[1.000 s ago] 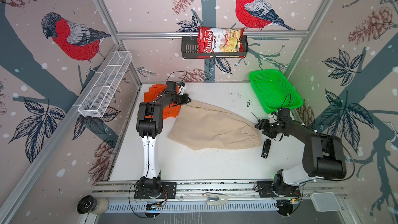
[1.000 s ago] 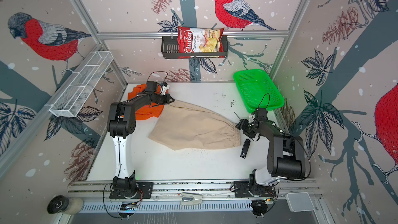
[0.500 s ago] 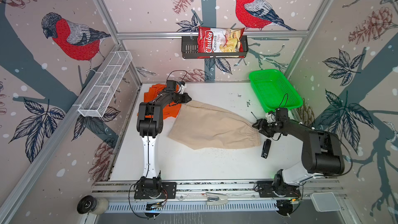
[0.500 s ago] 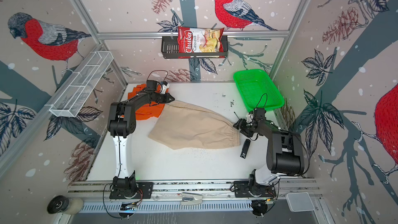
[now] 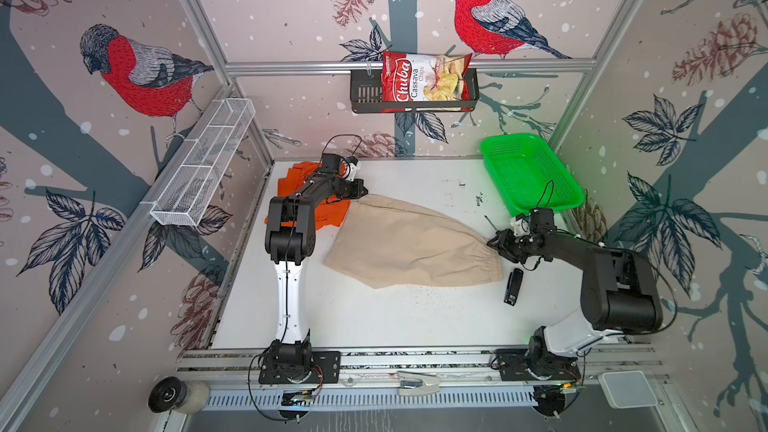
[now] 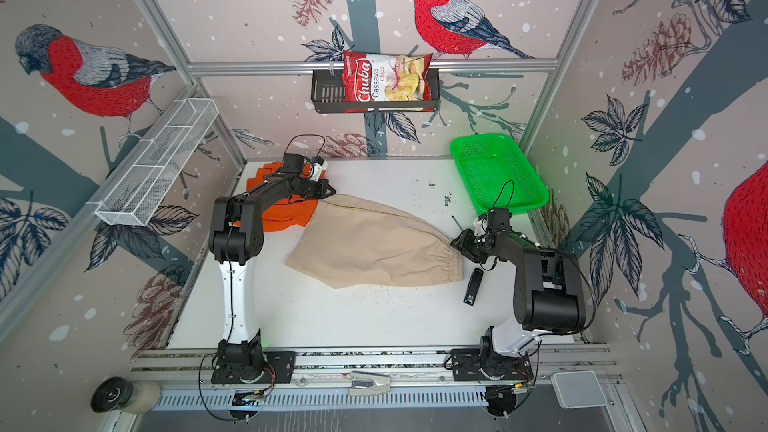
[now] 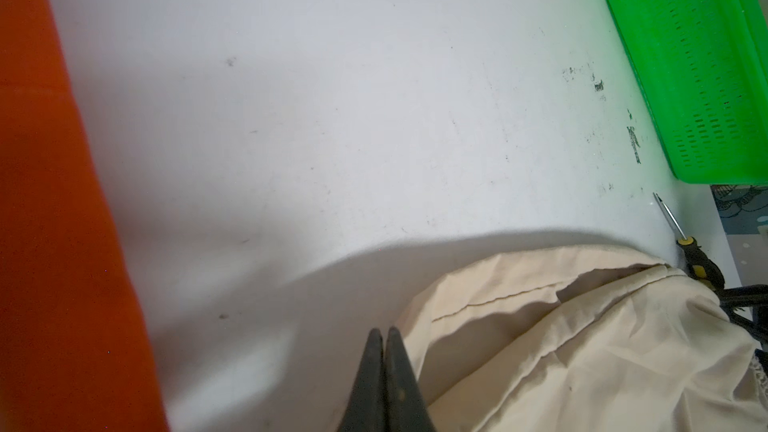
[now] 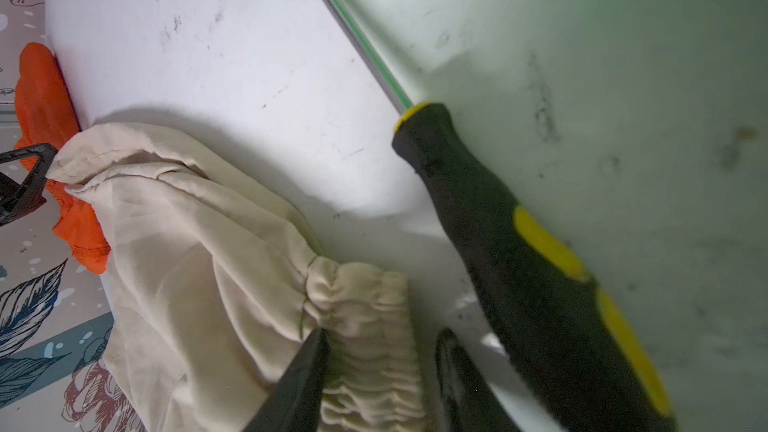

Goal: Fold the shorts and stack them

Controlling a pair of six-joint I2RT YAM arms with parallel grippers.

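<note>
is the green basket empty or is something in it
Empty: in both top views the green basket shows only its bare mesh floor, nothing inside.

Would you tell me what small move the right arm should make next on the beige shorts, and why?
Probably close the right gripper fully on the gathered waistband: its fingers straddle that band but stand apart, while the left gripper is shut on the opposite corner of the beige shorts. Keep clear of the screwdriver alongside.

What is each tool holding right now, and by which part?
Left tool is shut on the beige shorts at a leg-hem corner. Right tool straddles their elastic waistband, jaws open: no hold yet.
</note>
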